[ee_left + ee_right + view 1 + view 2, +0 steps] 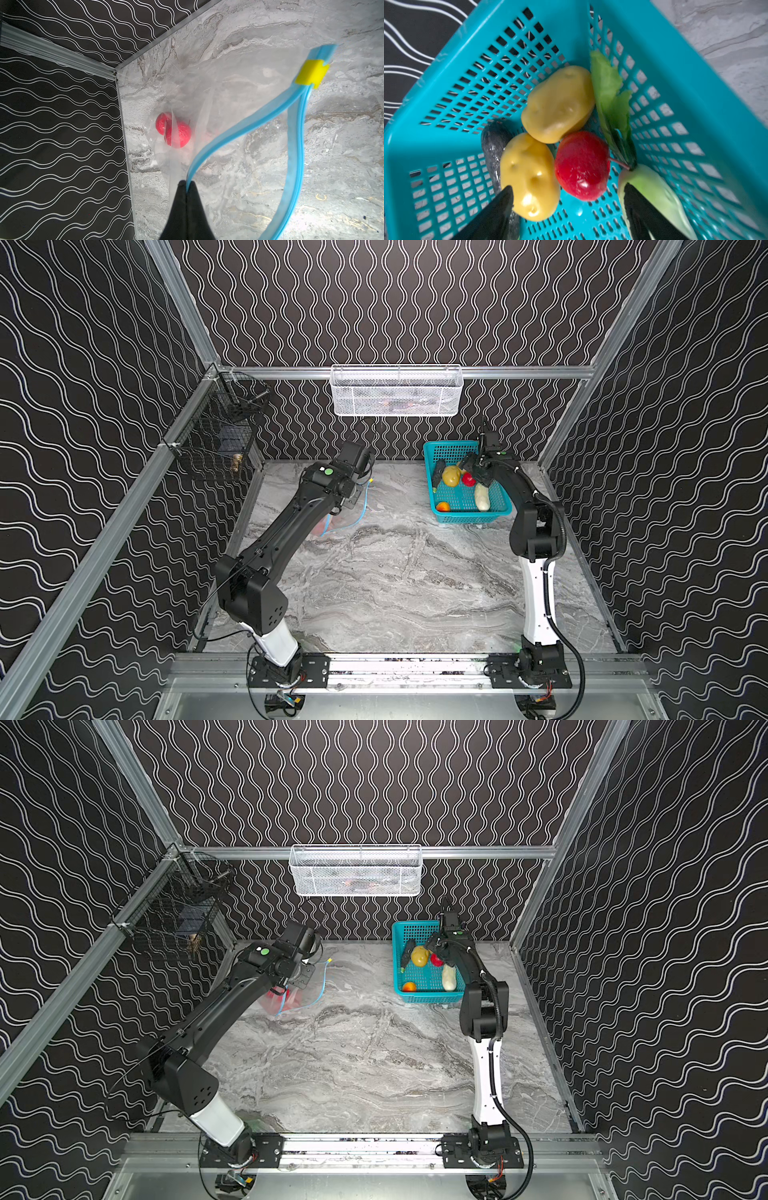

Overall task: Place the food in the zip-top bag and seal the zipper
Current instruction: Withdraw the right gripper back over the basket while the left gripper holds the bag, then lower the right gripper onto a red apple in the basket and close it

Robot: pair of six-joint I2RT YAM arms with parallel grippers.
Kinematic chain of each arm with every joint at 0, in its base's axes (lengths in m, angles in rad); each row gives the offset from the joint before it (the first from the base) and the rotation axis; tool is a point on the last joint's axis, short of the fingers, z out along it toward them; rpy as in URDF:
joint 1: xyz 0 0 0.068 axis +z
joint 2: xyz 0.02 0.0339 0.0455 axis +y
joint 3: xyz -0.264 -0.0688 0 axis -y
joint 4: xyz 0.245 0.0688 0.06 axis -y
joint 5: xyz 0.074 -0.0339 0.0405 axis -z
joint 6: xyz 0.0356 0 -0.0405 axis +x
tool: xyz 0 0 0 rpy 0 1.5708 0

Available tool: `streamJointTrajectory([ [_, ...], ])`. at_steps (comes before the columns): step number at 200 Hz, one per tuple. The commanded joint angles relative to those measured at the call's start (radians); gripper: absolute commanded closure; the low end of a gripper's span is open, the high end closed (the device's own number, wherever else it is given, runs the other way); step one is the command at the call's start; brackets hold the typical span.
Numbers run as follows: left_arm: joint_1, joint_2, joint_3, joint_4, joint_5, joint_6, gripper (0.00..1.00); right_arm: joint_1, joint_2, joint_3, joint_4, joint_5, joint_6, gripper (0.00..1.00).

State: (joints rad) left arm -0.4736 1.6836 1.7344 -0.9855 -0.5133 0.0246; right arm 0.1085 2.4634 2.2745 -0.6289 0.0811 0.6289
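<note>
The zip-top bag (228,93) hangs from my left gripper (187,184), which is shut on its light-blue zipper (239,128) strip. The mouth gapes open below the yellow slider (311,73). Two red tomatoes (178,133) lie inside the bag. In a top view the bag (301,992) sits under the left wrist. My right gripper (568,197) is open and low inside the teal basket (471,37). A potato (529,174) and a tomato (581,166) lie between its fingers. One finger (639,203) rests over the radish (654,185). A second potato (558,104), a cucumber (494,141) and a green leaf (608,89) lie close by.
The basket (473,515) stands at the back right of the marble table, with an orange-yellow piece (443,507) in its near corner. A white mesh basket (397,391) hangs on the back wall. A black wire basket (220,435) hangs on the left wall.
</note>
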Motion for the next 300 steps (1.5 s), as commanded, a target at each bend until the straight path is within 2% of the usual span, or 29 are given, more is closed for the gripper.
streamJointTrajectory([
  [1, 0.002, 0.012, 0.006, 0.009, -0.007, -0.018, 1.00, -0.007, 0.022, 0.014, 0.027, -0.025, 0.025, 0.20],
  [117, 0.003, 0.046, 0.040, -0.013, -0.028, -0.019, 1.00, -0.007, 0.099, 0.061, 0.043, -0.059, 0.073, 0.28],
  [160, 0.002, 0.047, 0.034, -0.008, -0.030, -0.018, 1.00, -0.007, 0.108, 0.078, 0.046, -0.061, 0.081, 0.37],
  [185, 0.002, 0.055, 0.043, -0.015, -0.024, -0.020, 1.00, -0.008, 0.067, 0.037, 0.070, -0.060, 0.088, 0.47],
  [198, 0.003, 0.061, 0.054, -0.021, -0.022, -0.022, 1.00, -0.007, 0.035, 0.010, 0.084, -0.055, 0.090, 0.49],
  [227, 0.002, 0.074, 0.089, -0.043, -0.019, -0.028, 1.00, -0.009, -0.045, -0.047, 0.097, -0.044, 0.096, 0.49],
  [257, 0.002, 0.061, 0.069, -0.031, -0.013, -0.031, 1.00, -0.010, -0.140, -0.161, 0.184, -0.073, 0.116, 0.48],
  [300, 0.003, 0.041, 0.060, -0.023, -0.017, -0.024, 1.00, -0.010, -0.198, -0.204, 0.190, -0.110, 0.135, 0.48],
])
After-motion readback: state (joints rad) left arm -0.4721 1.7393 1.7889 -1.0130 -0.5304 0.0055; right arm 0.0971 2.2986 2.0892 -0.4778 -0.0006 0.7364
